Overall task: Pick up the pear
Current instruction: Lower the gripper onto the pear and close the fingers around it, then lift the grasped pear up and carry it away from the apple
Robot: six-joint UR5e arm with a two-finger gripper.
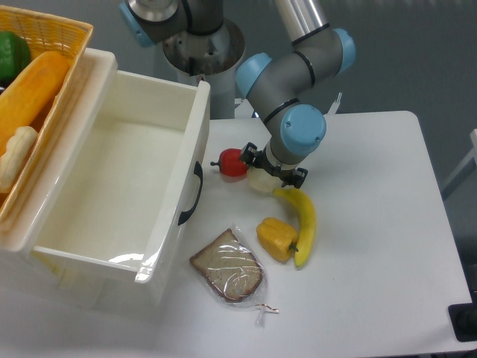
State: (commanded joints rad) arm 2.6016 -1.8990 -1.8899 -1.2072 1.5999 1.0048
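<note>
The pear (260, 181) is a small pale cream fruit on the white table (373, 224), only partly showing under my arm's wrist. My gripper (273, 168) points straight down over it, mostly hidden by the blue-capped wrist. Black finger parts stick out on both sides of the wrist, spread apart with the pear between and below them, so the jaws look open. I cannot tell whether the fingers touch the pear. A small red pepper (233, 162) lies just to the pear's left. A yellow banana (302, 220) lies just to its right and front.
A yellow-orange bell pepper (276, 239) lies next to the banana. A bagged slice of bread (228, 265) lies in front. A large white bin (112, 186) with a black handle stands on the left. A wicker basket (45, 45) of produce sits at its far left.
</note>
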